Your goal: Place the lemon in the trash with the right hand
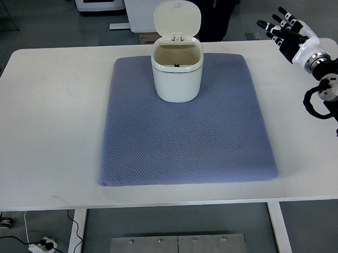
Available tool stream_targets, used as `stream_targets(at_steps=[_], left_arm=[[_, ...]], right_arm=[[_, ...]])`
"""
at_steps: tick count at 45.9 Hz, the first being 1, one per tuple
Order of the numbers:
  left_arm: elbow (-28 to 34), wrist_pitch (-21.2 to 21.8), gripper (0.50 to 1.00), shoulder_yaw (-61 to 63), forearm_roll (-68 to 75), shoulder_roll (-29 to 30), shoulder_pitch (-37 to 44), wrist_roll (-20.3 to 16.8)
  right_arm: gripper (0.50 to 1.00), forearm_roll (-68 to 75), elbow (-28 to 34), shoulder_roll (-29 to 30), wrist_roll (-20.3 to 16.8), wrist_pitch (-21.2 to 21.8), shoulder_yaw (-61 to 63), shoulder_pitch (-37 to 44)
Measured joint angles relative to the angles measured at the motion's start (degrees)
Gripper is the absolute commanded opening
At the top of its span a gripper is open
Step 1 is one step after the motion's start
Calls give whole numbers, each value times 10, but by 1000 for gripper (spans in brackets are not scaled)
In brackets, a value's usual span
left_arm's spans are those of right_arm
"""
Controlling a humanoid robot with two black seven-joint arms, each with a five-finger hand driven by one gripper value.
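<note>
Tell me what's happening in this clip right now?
Not much handling at the moment. The right hand is raised at the far right edge of the white table, fingers spread and holding nothing. A small white trash bin sits at the back of a blue mat with its lid flipped open. No lemon can be seen on the table or in the hand, and the bin's inside shows only partly. The left arm is out of view.

Only the right arm is seen, entered from the right edge at the upper corner. Its black-and-white right hand (285, 33) is raised, with the fingers (276, 24) spread and pointed up and to the left, and nothing is held. A silver wrist cuff and black cabling are shown behind the hand.
</note>
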Motion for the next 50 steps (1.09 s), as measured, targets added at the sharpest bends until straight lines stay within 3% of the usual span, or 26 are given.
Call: stream_targets(at_steps=[15,50], left_arm=[[0,0,1000,0,0,0,0,0],[0,0,1000,0,0,0,0,0]], right_arm=[[1000,3,-6,48,5,31,88,-35],[1000,3,-1,105,20,58,204,-124]])
